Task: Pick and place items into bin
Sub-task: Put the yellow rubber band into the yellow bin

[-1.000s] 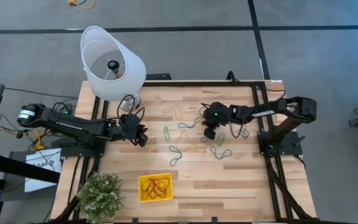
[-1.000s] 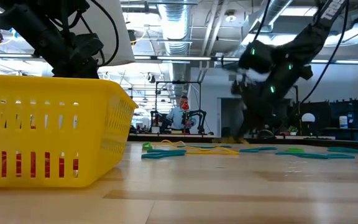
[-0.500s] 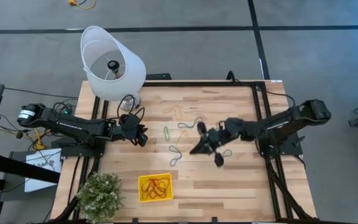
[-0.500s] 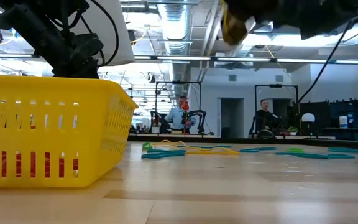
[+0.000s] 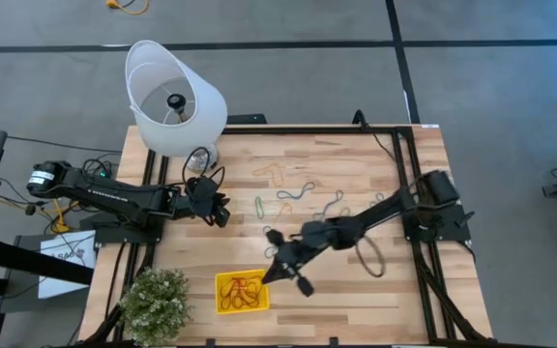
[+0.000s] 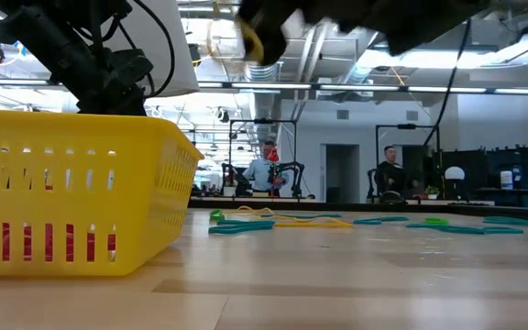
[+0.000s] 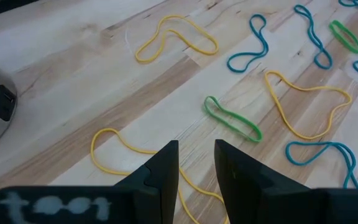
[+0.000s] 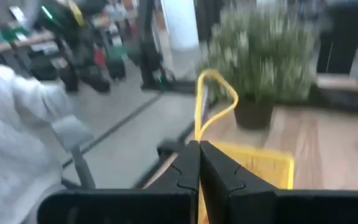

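Yellow band [image 8: 215, 99] in right pincer [image 5: 271, 272], beside bin [image 5: 241, 291], potted plant [image 5: 155, 301] near

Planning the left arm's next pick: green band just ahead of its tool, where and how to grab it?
Take the green band across the middle of its long, narrow loop, coming straight down from above. It lies flat on the table, so only a top pinch should catch it. Its two strands run close together there, so the left tool can close over both.

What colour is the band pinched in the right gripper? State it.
Yellow. The rubber band loops up from the shut right gripper, clearest in the right wrist view.
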Controlling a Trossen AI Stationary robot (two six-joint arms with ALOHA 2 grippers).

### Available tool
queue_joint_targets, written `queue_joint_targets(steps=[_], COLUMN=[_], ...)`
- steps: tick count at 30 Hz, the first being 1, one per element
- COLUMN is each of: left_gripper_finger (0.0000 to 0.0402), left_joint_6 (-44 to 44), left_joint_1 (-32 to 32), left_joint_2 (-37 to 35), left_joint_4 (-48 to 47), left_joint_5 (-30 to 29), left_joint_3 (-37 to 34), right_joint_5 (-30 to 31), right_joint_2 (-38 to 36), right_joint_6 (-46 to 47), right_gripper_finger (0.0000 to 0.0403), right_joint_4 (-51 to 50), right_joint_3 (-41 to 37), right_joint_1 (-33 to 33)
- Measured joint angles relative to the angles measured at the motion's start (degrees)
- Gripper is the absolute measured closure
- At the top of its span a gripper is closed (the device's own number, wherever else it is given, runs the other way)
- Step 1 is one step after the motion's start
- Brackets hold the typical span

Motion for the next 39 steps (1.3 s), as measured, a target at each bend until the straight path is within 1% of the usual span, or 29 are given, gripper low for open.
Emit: queue_joint_targets(steps=[6, 13, 16, 21, 24, 26, 28, 30, 33, 36, 39], left_gripper_finger=[0.0310, 0.0310, 0.0310, 0.0310, 0.0310, 0.0310, 0.0310, 0.0310, 0.0310, 0.0310, 0.0310], left_joint_6=[0.0, -0.3, -0.3, -0.2, 1.5, 2.5, 1.6, -1.6, -4.8, -9.4, -17.5], left_joint_1=[0.0, 0.0, 0.0, 0.0, 0.0, 0.0, 0.0, 0.0, 0.0, 0.1, 1.1], left_joint_2=[0.0, 0.0, 0.0, 0.0, 0.0, 0.0, 0.0, 0.2, 1.7, 5.2, 10.2], left_joint_4=[-0.2, -0.4, -0.4, -0.5, -0.5, -0.5, -0.5, -0.5, -1.2, -2.7, -2.5], left_joint_5=[0.3, 0.5, 0.5, 0.6, 2.8, 4.6, 5.1, 4.9, 4.6, 3.8, 2.3], left_joint_3=[0.0, 0.0, 0.0, 0.0, 0.0, 0.0, 0.0, 0.0, 0.0, 0.0, -0.1], right_joint_5=[-0.4, -1.7, -1.5, -1.4, -1.5, -1.7, -1.9, -1.9, -1.5, -1.3, -1.2], right_joint_2=[7.1, 12.2, 13.1, 13.1, 13.0, 11.6, 10.6, 7.7, 2.6, -3.4, -9.2], right_joint_6=[3.1, 4.3, 3.7, 1.4, 1.5, 1.2, 1.0, 0.2, -4.4, -5.3, -9.0], right_gripper_finger=[0.0403, 0.0400, 0.0387, 0.0352, 0.0335, 0.0329, 0.0327, 0.0327, 0.0331, 0.0332, 0.0332], right_joint_4=[-8.3, -11.6, -14.6, -19.4, -21.7, -23.9, -25.4, -31.0, -40.4, -49.1, -57.5], right_joint_3=[7.5, 12.8, 13.9, 15.4, 16.5, 16.8, 17.8, 17.6, 18.5, 18.6, 18.4], right_joint_1=[0.0, 0.0, 0.0, -0.8, -1.3, -1.7, -2.1, -2.8, -4.2, -6.4, -9.4])
